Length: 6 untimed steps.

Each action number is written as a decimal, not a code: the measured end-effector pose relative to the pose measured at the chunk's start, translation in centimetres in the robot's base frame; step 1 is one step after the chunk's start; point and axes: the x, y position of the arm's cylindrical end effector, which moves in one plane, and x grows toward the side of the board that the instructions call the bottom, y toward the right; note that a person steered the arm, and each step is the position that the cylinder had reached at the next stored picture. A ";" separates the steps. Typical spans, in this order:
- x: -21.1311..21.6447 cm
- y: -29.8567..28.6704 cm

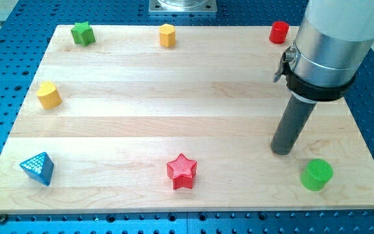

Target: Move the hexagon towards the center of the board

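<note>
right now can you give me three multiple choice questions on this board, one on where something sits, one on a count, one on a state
1. Which block lies nearest my tip?
A. green cylinder
B. blue triangle
C. green star

2. How many yellow blocks are on the board?
A. one
B. two
C. three

3. Is my tip touching any block?
A. yes, the red star
B. yes, the red cylinder
C. no, it stands apart from all

Key:
1 A: the green cylinder sits just to the view's lower right of my tip.
2 B: one yellow hexagon at the view's top, another yellow block at the view's left.
3 C: bare wood shows between my tip and every block.
</note>
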 end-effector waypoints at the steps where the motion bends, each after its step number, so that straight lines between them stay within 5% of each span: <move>1: 0.1 0.0; 6: 0.4 -1.0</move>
